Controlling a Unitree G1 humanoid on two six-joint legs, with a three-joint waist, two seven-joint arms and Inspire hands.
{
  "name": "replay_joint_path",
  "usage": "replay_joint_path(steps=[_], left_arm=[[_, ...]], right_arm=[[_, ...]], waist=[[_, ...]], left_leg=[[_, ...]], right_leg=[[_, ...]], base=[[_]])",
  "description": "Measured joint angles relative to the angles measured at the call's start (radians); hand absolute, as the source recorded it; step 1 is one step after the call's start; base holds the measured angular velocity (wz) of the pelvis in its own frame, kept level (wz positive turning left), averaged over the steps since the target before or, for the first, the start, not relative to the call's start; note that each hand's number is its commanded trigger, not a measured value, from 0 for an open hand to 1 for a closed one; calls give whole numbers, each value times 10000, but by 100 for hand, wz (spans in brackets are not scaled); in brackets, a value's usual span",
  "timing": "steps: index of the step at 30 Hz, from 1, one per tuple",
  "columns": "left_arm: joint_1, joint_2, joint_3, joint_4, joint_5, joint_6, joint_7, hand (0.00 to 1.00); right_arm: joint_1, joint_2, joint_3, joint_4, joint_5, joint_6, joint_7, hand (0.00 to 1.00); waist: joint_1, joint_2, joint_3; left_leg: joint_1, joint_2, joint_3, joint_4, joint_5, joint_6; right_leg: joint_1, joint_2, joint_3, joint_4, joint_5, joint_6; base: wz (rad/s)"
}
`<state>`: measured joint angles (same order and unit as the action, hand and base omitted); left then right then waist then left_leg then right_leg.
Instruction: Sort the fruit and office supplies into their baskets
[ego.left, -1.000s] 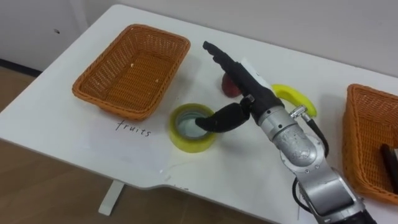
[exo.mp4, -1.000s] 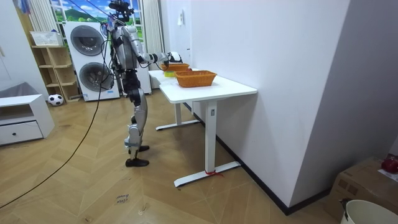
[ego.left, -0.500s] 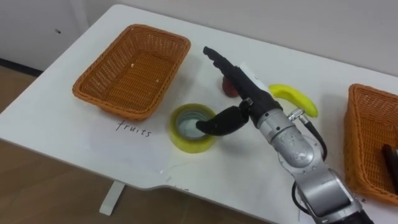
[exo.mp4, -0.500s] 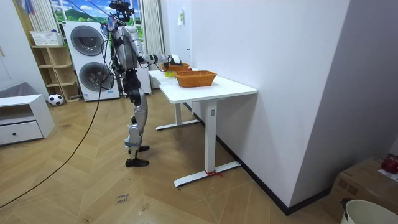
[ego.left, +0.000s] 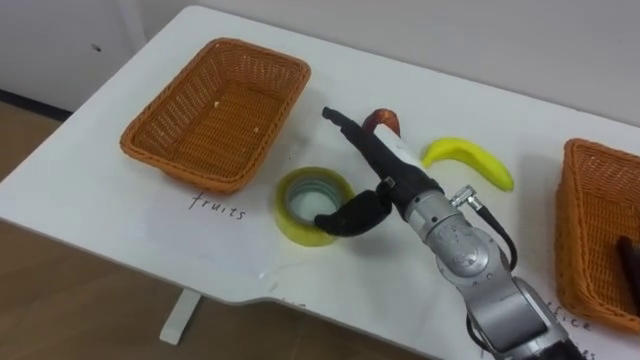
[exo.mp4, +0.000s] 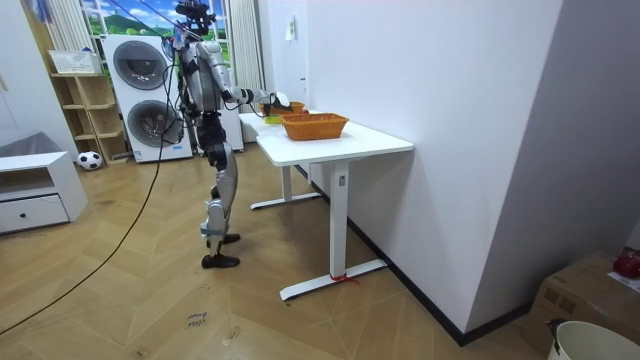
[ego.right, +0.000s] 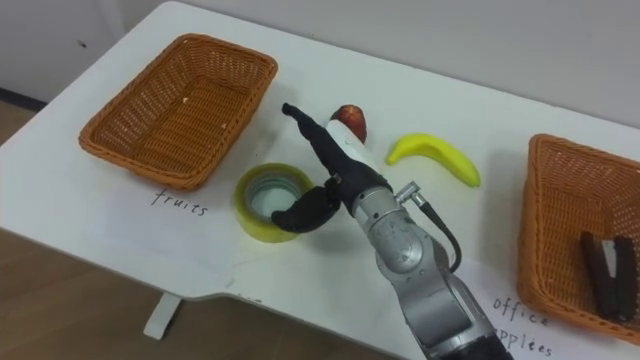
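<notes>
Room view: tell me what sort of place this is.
Probably a home-style room, perhaps a laundry corner: stacked washing machines beside open shelves, wood flooring, and a white table with wicker baskets against the wall.

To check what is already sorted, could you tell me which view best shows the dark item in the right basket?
The right eye view: the dark item lies whole in the right basket. The left eye view cuts it off at the picture's edge. The room view is too distant to show the basket's inside.
</notes>
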<state>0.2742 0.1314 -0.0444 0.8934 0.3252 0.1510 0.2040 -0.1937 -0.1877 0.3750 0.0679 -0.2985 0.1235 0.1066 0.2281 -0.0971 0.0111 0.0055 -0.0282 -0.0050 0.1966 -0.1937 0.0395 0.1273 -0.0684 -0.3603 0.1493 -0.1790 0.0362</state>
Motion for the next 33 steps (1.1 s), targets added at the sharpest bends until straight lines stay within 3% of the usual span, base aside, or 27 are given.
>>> replay_joint_path(steps=[24,33], left_arm=[[-161,-48,36,-1,619,3,-22,0],[-183,-54,26,289,620,28,-10,0]], right_arm=[[-16,225,-161,456,-207,-29,-110,0],[-632,518,-151,840,-225,-25,-307,0]], waist=[[12,-23,53],[24,0,72]], left_leg=[[-144,-3,-49,65,-2,2],[-147,-14,-96,24,-2,2]], right_leg=[[-64,8,0,1,0,0],[-61,11,0,0,0,0]], base=[[0],[2]])
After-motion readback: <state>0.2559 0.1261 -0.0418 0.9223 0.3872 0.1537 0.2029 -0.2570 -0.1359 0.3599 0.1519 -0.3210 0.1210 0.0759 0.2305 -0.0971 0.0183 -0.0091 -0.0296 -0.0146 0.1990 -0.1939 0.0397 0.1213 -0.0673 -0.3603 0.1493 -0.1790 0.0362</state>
